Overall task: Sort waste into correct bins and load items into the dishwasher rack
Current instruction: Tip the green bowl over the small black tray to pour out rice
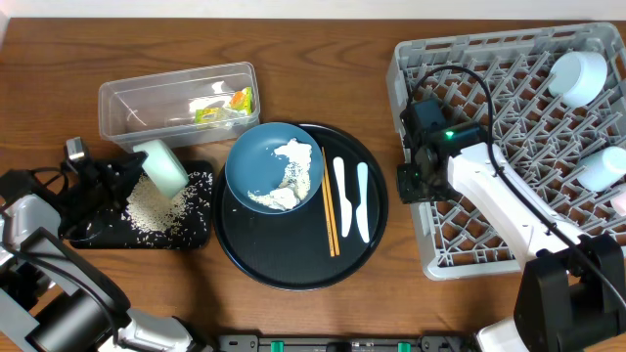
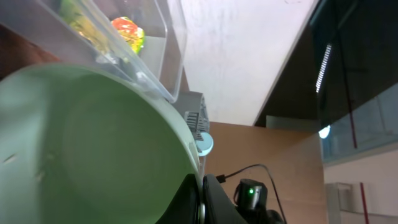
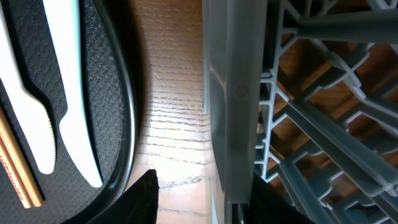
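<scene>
My left gripper is shut on the rim of the pale green bowl, which hangs tipped on its side over the shallow black tray. Rice grains lie scattered in that tray. In the left wrist view the bowl fills the lower left of the frame, its rim pinched in the gripper. My right gripper stands open astride the left wall of the dishwasher rack, one finger outside over the wood, the other inside. The clear tub holds a yellow-green wrapper.
On the round black tray sit a dark blue plate with white rice, two orange chopsticks and two white utensils. The rack holds a white cup and a light blue cup.
</scene>
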